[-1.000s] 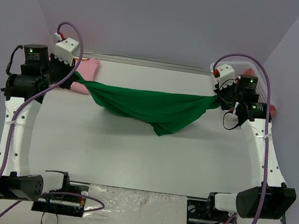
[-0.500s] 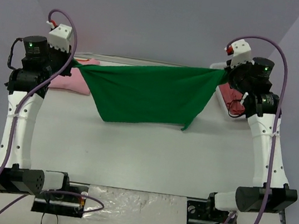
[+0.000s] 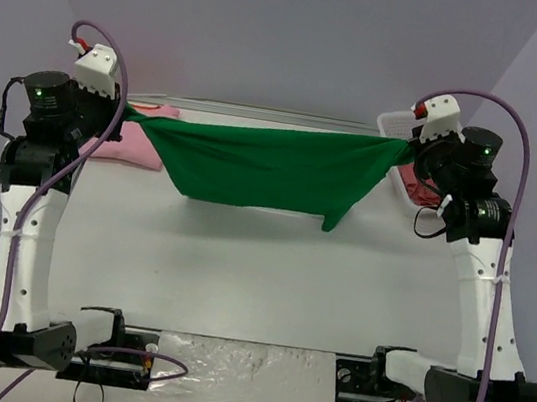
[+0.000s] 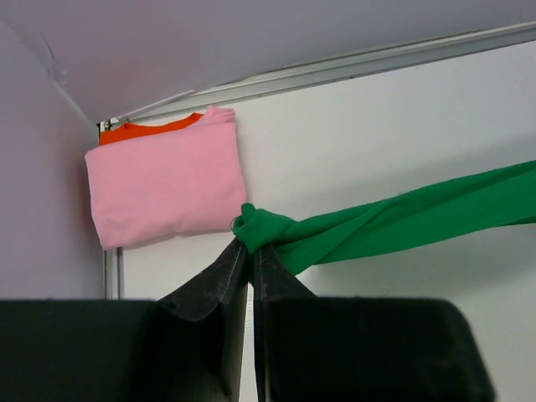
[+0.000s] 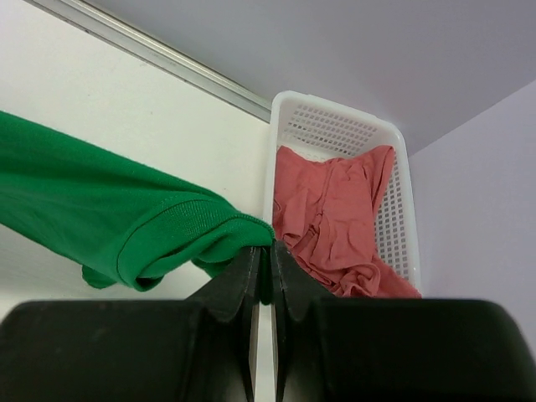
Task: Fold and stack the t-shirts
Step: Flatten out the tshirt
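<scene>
The bright green t-shirt (image 3: pixel 263 168) hangs stretched in the air between my two grippers, above the table's far half. My left gripper (image 3: pixel 128 111) is shut on its left end (image 4: pixel 266 228). My right gripper (image 3: pixel 410 147) is shut on its right end (image 5: pixel 159 226). A folded light pink t-shirt (image 4: pixel 163 186) lies at the far left corner on top of an orange t-shirt (image 4: pixel 142 130), of which only an edge shows. The coral red t-shirt (image 5: pixel 335 213) lies crumpled in the white lattice basket (image 5: pixel 335 126) at the far right.
The basket (image 3: pixel 401 125) stands against the back wall on the right, just behind my right gripper. The pink stack (image 3: pixel 130 145) lies below and behind my left gripper. Grey walls close in the back and both sides.
Both grippers have risen and moved outward, lifting the green t-shirt higher in the air. The shirt's hanging lower edge has come up.
</scene>
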Robot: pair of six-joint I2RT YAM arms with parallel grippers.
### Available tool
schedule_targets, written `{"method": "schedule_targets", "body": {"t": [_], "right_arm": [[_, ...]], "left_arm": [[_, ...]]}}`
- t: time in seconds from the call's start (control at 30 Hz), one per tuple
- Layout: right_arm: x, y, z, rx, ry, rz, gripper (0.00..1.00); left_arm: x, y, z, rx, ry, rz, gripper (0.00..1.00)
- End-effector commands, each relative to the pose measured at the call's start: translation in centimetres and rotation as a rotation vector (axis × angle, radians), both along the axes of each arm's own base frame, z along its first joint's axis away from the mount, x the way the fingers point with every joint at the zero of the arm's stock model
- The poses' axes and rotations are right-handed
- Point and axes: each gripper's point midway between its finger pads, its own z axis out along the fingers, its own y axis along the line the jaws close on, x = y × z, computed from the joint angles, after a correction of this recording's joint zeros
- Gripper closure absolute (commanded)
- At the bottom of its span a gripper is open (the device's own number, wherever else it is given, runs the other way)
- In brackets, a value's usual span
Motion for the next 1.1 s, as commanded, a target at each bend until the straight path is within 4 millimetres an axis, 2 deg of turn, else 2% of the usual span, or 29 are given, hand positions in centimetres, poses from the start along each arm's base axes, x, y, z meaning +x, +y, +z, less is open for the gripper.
{"method": "schedule_targets", "body": {"t": [0.0,0.03,0.13,0.27,0.33,0.37,0.4,0.47,0.5,0.57,0.6,0.67,0.7,0.73,0.77,0.8,0.83,0.87,0.9,0.93,0.97,1.0,1.03,1.07], "right_arm": [[-3.7,-0.3,3.7,0.038,-0.123,-0.006,1.0],[-5.2,-0.3,4.6,0.045,-0.152,0.0,1.0],[-7.3,-0.4,4.9,0.057,-0.168,-0.001,1.0],[-7.7,-0.5,5.0,0.061,-0.167,-0.008,1.0],[-6.0,-0.7,3.7,0.046,-0.122,-0.02,1.0],[-6.0,-0.7,3.8,0.046,-0.124,-0.02,1.0],[-4.8,-0.7,2.7,0.037,-0.088,-0.026,1.0],[-3.4,-0.6,1.6,0.034,-0.054,-0.026,1.0],[-2.1,-0.4,0.4,0.03,-0.022,-0.02,1.0],[-0.9,-0.1,-0.7,0.031,0.004,-0.012,1.0],[0.6,0.0,-1.8,0.029,0.026,-0.007,1.0],[2.1,-0.1,-2.1,0.022,0.031,-0.015,1.0],[3.5,0.1,-3.6,0.017,0.069,-0.014,1.0],[4.3,0.0,-3.8,0.016,0.078,-0.017,1.0],[5.1,0.1,-2.8,0.012,0.057,-0.014,1.0],[6.5,0.1,-3.8,0.006,0.081,-0.017,1.0],[7.2,0.2,-3.6,0.005,0.078,-0.014,1.0],[8.0,0.2,-1.5,0.011,0.033,-0.014,1.0],[9.1,0.4,-1.8,0.013,0.043,-0.012,1.0],[9.6,0.5,-0.8,0.015,0.024,-0.011,1.0],[9.9,0.5,0.1,0.018,0.006,-0.009,1.0],[10.1,0.7,2.3,0.028,-0.036,-0.008,1.0],[9.9,0.7,3.4,0.032,-0.057,-0.006,1.0],[9.5,0.8,4.5,0.038,-0.079,0.0,1.0]], "left_arm": [[-3.6,-0.4,3.8,0.011,-0.127,-0.018,0.98],[-4.2,-0.6,3.3,0.009,-0.113,-0.032,0.98],[-6.0,-0.8,2.8,0.022,-0.099,-0.039,0.98],[-6.3,-0.5,2.0,0.039,-0.083,-0.03,0.98],[-5.2,-0.3,1.4,0.04,-0.074,-0.024,0.98],[-5.2,-0.3,1.1,0.038,-0.068,-0.024,0.98],[-4.4,-0.2,0.8,0.036,-0.064,-0.024,0.98],[-3.3,0.1,-0.1,0.041,-0.049,-0.012,0.98],[-2.1,0.3,-1.4,0.039,-0.025,-0.003,0.98],[-0.9,0.5,-2.9,0.037,0.007,-0.003,0.98],[0.5,0.6,-4.3,0.033,0.039,-0.005,0.98],[1.9,0.6,-5.4,0.023,0.073,-0.01,0.98],[3.4,0.6,-6.1,0.017,0.097,-0.017,0.98],[4.3,0.5,-6.3,0.01,0.107,-0.02,0.98],[5.1,0.6,-6.2,0.008,0.111,-0.02,0.98],[6.5,0.7,-7.5,0.0,0.152,-0.019,0.98],[7.6,0.6,-5.5,-0.006,0.113,-0.023,0.98],[8.8,0.6,-6.6,-0.015,0.157,-0.025,0.98],[9.4,0.5,-5.7,-0.023,0.147,-0.026,0.98],[10.0,0.4,-2.7,-0.031,0.086,-0.033,0.98],[10.6,0.3,-2.3,-0.038,0.088,-0.036,0.98],[10.4,0.3,-1.1,-0.042,0.074,-0.036,0.98],[10.1,0.2,1.3,-0.037,0.023,-0.04,0.98],[9.2,0.0,2.6,-0.033,-0.001,-0.045,0.98]]}}
